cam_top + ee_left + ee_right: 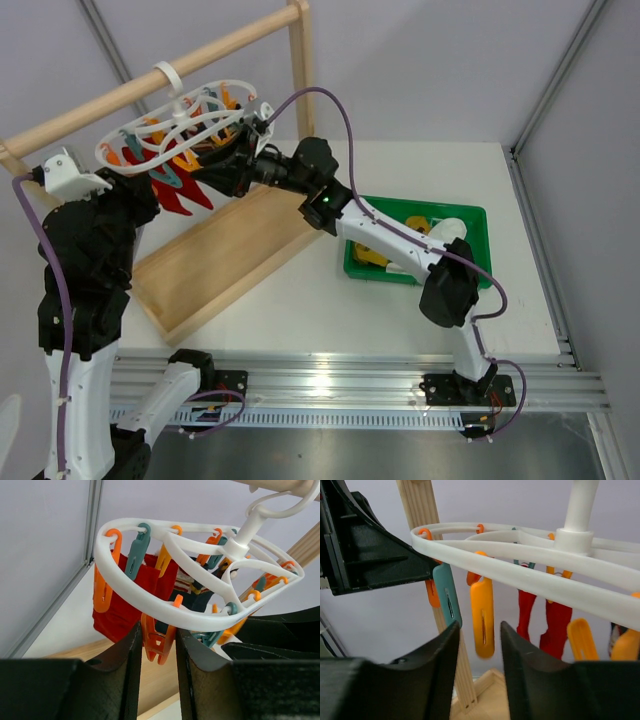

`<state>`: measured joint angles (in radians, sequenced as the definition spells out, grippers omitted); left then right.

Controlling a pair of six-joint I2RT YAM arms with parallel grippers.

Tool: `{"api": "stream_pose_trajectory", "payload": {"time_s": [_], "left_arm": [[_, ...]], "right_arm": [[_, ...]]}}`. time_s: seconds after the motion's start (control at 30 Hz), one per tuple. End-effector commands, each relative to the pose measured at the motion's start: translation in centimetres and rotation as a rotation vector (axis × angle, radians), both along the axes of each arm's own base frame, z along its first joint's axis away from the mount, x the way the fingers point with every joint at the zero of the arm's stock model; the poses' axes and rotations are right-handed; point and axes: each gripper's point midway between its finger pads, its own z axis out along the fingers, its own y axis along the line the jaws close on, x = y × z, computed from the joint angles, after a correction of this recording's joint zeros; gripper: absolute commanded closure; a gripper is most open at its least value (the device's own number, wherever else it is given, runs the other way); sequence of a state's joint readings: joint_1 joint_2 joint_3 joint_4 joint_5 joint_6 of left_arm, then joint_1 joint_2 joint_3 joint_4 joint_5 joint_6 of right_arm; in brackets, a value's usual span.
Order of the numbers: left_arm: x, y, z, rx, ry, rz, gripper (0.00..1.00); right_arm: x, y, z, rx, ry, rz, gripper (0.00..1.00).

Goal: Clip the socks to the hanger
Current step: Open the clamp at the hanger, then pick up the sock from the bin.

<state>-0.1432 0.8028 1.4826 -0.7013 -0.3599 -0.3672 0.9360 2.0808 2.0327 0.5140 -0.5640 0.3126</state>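
Observation:
The white looped hanger [175, 135] hangs by its hook from the wooden rod and carries orange and teal pegs. In the left wrist view my left gripper [157, 630] sits just under the hanger rim [150, 602], its fingers pressed on both sides of an orange peg [159, 642]. My right gripper [480, 630] is open and empty below the rim [520, 575], with an orange peg [482, 620] hanging just beyond the gap. White socks [452, 228] and mustard-yellow socks [372, 255] lie in the green tray [480, 215].
Red socks [120, 600] and a dark navy sock [190, 597] are clipped on the hanger. The tall wooden rack stands at the left with its tray base [200, 270] and top rod [150, 85]. A rack post [422, 510] rises close to my right gripper.

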Motion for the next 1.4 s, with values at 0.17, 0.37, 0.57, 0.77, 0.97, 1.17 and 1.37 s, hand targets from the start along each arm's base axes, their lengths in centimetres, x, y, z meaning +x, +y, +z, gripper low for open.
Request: {"api": "stream_pose_trajectory", "payload": {"time_s": [0.17, 0.37, 0.57, 0.77, 0.97, 1.17, 1.37], "left_arm": [[0.6, -0.8, 0.3, -0.012, -0.020, -0.045, 0.99], [1.1, -0.7, -0.8, -0.022, 0.010, -0.027, 0.99], [1.2, -0.9, -1.5, -0.083, 0.053, -0.023, 0.99], [1.3, -2.2, -2.1, -0.133, 0.107, -0.080, 0.99], [0.8, -2.3, -3.1, -0.172, 0.132, -0.070, 0.99], [1.1, -0.3, -6.3, -0.174, 0.211, 0.063, 0.99], [1.2, 0.8, -8.3, -0.189, 0.232, 0.144, 0.99]], "right_arm": [[0.4, -3.8, 3.6, 0.034, -0.041, -0.074, 0.30], [0.9, -6.0, 2.2, -0.042, -0.008, -0.142, 0.17], [0.7, -8.4, -0.1, -0.153, 0.009, -0.235, 0.16], [2.2, -13.2, -2.3, -0.250, 0.044, -0.444, 0.15], [5.0, -19.3, -6.3, -0.351, 0.167, -0.662, 0.15], [9.8, -29.8, -12.2, -0.415, 0.413, -1.058, 0.13], [12.7, -40.3, -19.3, -0.483, 0.654, -1.439, 0.10]]}}
